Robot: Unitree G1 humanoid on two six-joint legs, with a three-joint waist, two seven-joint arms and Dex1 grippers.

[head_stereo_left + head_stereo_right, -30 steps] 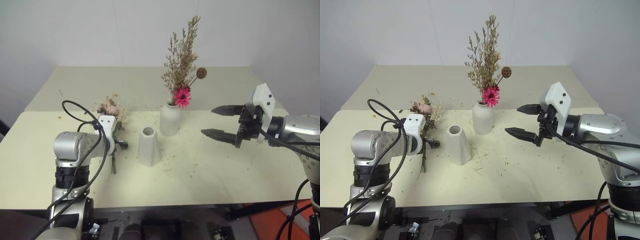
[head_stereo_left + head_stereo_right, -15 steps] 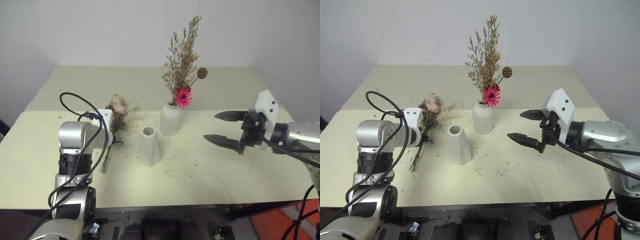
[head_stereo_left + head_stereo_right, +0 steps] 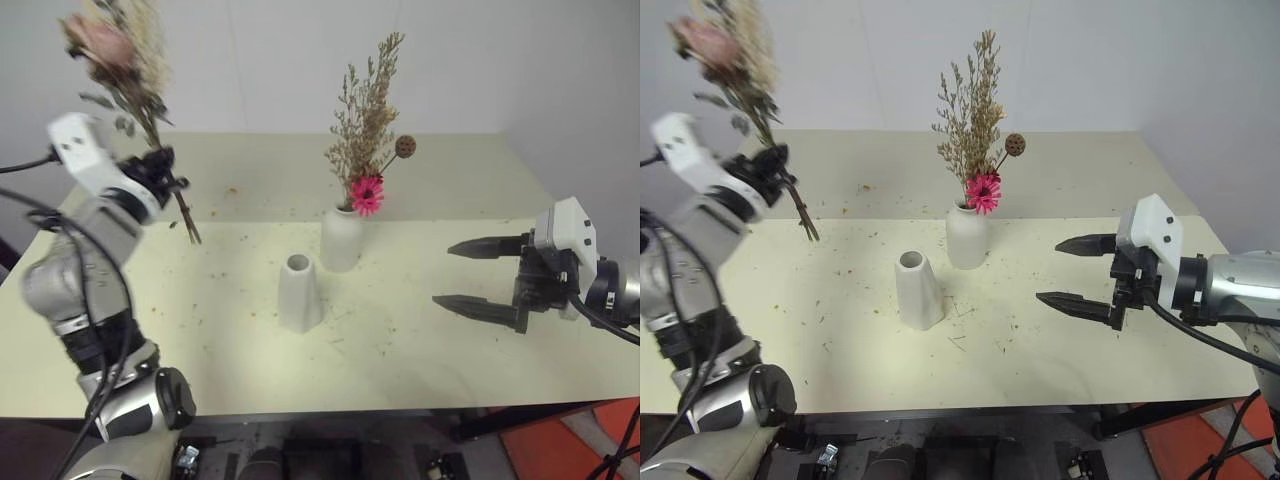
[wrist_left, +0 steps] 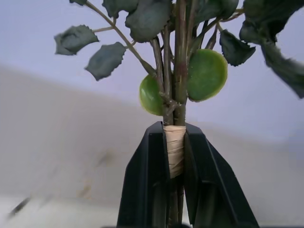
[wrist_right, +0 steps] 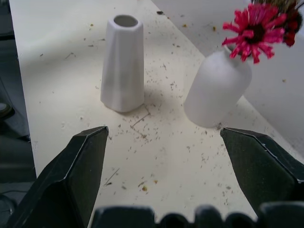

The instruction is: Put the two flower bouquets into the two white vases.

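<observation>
White vases [image 3: 298, 293], two; bouquets, two, one [image 3: 120, 60] pinched by left tool [image 3: 160, 172]; right tool [image 3: 480, 272] spread.

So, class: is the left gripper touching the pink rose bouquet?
Touching. In the left wrist view the left gripper is shut on the pink rose bouquet at its taped stems.

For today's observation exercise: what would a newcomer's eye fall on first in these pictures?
Probably the pink rose bouquet, held high above the table's left side in the shut left gripper. Next, the magenta daisy bouquet standing in the bottle-shaped vase mid-table, with the empty cone-shaped vase just in front.
</observation>
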